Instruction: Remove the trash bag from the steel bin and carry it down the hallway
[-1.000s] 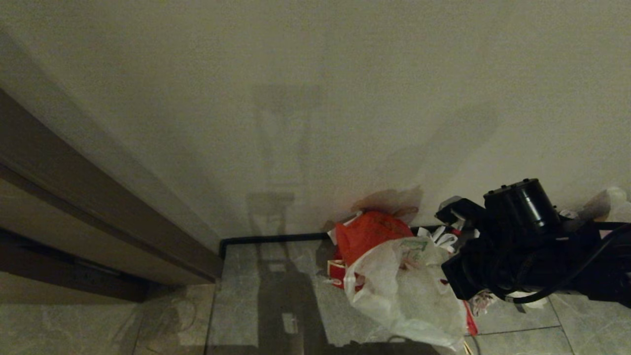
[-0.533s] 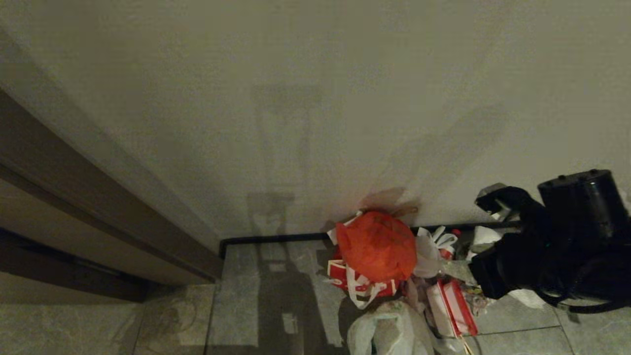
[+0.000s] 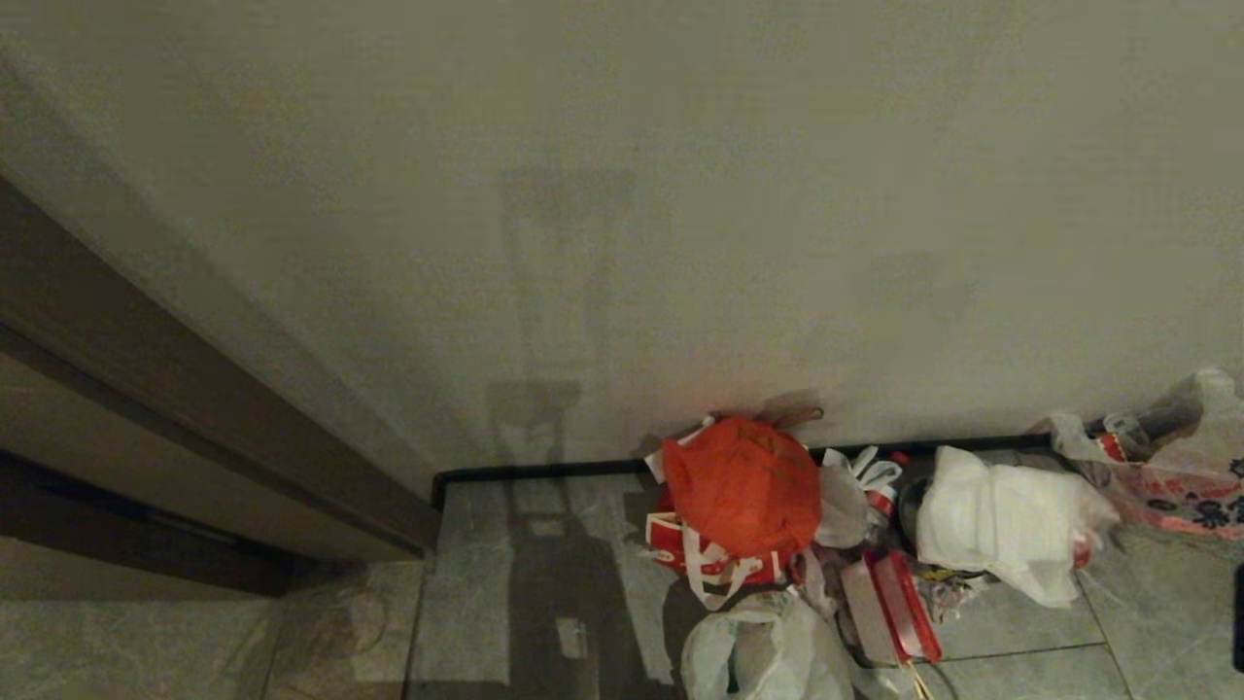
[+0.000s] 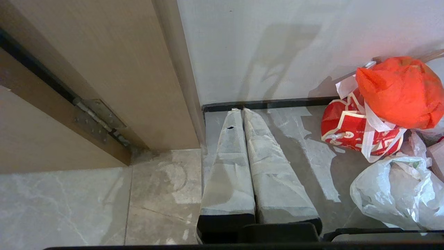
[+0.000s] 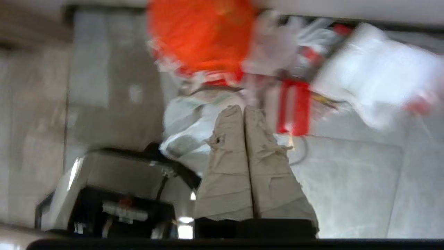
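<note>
Trash bag (image 5: 187, 128) on hallway floor (image 3: 544, 544) tiles just beyond the empty, closed right gripper (image 5: 243, 111); left gripper (image 4: 242, 114) closed, farther.

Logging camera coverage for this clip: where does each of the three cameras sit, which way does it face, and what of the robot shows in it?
Head view: high on the robot, facing down at the cream wall and the rubbish pile at its foot; only a sliver of the right arm shows.
Left wrist view: behind the shut left gripper, low, facing the door frame and floor corner.
Right wrist view: behind the shut, empty right gripper, looking down on the pile; part of the robot's own base shows.
Shared: all three show the orange-red bag and the trash bag on the tiles.
</note>
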You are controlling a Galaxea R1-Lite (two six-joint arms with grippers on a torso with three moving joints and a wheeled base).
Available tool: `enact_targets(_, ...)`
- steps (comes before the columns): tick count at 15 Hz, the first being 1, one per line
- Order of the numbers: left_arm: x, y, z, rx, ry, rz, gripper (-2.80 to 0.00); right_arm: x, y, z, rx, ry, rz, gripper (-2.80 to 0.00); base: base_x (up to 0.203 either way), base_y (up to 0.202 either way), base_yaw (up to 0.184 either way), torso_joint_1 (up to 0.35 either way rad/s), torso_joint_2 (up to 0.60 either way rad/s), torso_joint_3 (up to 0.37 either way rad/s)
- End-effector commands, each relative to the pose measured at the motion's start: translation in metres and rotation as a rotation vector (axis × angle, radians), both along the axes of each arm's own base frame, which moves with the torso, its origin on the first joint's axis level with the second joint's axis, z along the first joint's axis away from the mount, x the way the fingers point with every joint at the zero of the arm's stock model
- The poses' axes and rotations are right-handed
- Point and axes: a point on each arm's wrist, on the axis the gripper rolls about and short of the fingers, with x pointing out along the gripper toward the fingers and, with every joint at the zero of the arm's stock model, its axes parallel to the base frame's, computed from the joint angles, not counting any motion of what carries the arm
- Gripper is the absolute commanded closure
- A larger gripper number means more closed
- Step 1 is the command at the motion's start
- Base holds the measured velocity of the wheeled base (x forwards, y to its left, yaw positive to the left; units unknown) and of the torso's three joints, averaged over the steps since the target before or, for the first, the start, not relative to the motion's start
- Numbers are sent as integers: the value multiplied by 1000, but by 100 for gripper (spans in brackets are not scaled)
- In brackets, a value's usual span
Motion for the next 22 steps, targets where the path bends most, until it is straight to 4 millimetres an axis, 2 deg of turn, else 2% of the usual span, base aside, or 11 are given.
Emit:
enact_targets(1,0,0,0,0,1,1,0,-34,-15,4,32,-126,-76,0,0,0,0,0,0,0)
enact_targets(5,0,0,0,0,1,1,0,-76,-24,-35,30,-186,-139,0,0,0,0,0,0,0)
enact_targets(9,0,0,0,0,2,1,0,-107,-24,-75,31,-250,-181,0,0,0,0,0,0,0)
enact_targets(12,0,0,0,0,1,1,0,-124,-25,-105,23,-330,-206,0,0,0,0,0,0,0)
enact_targets(14,0,0,0,0,2,0,0,-120,-25,-124,23,-337,-228,0,0,0,0,0,0,0)
enact_targets(22,0,0,0,0,2,1,0,-119,-25,-124,-23,-338,-206,0,0,0,0,0,0,0)
